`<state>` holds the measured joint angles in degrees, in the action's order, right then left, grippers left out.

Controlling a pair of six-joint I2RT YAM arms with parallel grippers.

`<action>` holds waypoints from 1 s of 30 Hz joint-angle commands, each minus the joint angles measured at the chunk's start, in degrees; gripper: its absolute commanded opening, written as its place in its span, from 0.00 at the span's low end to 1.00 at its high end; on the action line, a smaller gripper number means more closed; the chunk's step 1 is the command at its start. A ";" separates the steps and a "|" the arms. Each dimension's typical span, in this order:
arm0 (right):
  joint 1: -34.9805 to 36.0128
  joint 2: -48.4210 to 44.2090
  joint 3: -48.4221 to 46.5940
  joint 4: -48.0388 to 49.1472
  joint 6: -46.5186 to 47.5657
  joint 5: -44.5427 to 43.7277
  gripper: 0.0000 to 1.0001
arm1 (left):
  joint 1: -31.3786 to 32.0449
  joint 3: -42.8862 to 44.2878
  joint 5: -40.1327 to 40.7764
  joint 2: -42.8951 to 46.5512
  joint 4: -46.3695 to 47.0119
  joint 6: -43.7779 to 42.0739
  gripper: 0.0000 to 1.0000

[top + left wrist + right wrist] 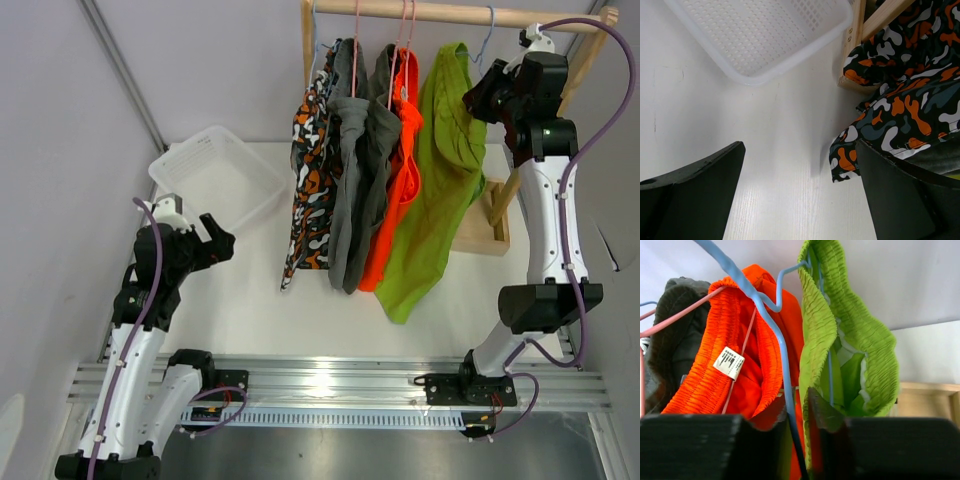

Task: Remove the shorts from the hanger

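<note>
— Where's the left gripper (800,167)?
— Low over the table, jaws spread wide, holding nothing. The white basket and the hem of the camouflage shorts (910,100) are near it.
— And the right gripper (796,416)?
— Up by the rail (440,12), far nearer the work. The lime green shorts (815,330) hang lengthwise straight down. Their waistband lies just ahead of its fingers, and the blue hanger (771,320) wire runs into the narrow gap.
— Gripping?
— Nearly closed; whether on cloth or wire, I can't tell.

L arm folded low, near left; left gripper (216,242) jaws wide apart; R arm reaching up, far right; right gripper (797,440) jaws narrowed to a slim gap.
</note>
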<state>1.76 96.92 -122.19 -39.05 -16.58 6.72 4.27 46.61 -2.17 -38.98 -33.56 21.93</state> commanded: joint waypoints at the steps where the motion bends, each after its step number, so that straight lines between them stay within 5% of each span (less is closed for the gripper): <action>1: 0.17 -1.30 -1.12 3.54 0.76 0.40 0.19 | 0.30 -0.03 -0.99 0.40 1.74 -1.10 0.99; 5: 0.17 -2.88 -1.47 4.59 1.55 1.89 0.04 | 1.26 0.67 -0.21 0.92 1.83 -1.72 0.99; 9: 0.00 -5.60 -2.09 4.68 1.99 2.59 0.00 | 8.10 8.37 9.71 -1.18 -1.76 -0.67 0.99; 15: 0.09 -10.79 -2.35 3.98 1.02 4.53 0.00 | 31.12 28.77 22.29 -12.42 -6.07 -1.01 0.99; 24: 0.09 -19.57 3.36 2.05 -1.26 3.65 0.00 | 61.26 63.40 16.95 -41.65 -6.26 -10.06 0.99; 30: 0.17 -25.02 12.58 3.18 -3.81 4.18 0.00 | 70.77 75.28 10.01 -56.89 -0.72 -11.03 0.99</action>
<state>1.80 73.80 -112.68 -40.82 -18.63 10.20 71.22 117.54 12.53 -90.39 -35.73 13.52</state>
